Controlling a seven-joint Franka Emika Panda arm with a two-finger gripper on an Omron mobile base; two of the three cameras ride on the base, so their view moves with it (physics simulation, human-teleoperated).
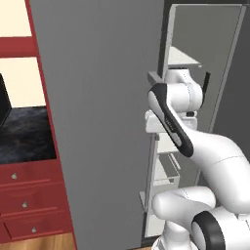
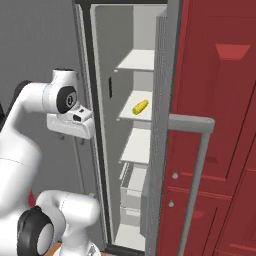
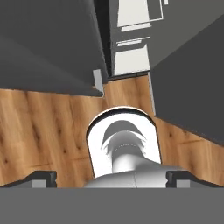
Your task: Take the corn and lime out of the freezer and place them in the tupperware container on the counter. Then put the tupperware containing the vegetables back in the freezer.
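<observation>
Nearest the viewer, the white arm (image 2: 30, 145) rises from the base and bends toward the freezer opening. Its hand (image 3: 111, 179) points straight down at the wooden floor (image 3: 43, 131); in the hand view the two dark fingertips (image 3: 41, 178) sit far apart at 8 and 4 o'clock, so the hand is released and grasps nothing. In the right base view the hand's pale body hangs at 9 o'clock of the opening, just outside the door frame.

Behind the arm stands the freezer (image 2: 130, 125), its door (image 2: 162, 125) swung open and seen edge-on, the long grey bar handle (image 2: 197, 165) projecting at 4 o'clock of the right base view. The compartment holds pale shelves stacked from top to bottom, with drawer-like bins (image 2: 134, 187) below them. The corn (image 2: 140, 106) lies on the second shelf (image 2: 131, 114) from the top, tilted, near the shelf's front edge and well apart from the hand. The other shelves in view carry nothing that can be made out, and the bins' contents cannot be told.

Farthest, at 9 o'clock of the left base view, the black marbled worktop (image 1: 27, 134) runs over dark red cabinets (image 1: 29, 200) with small round knobs; a black appliance corner (image 1: 4, 105) sits at its left edge.
</observation>
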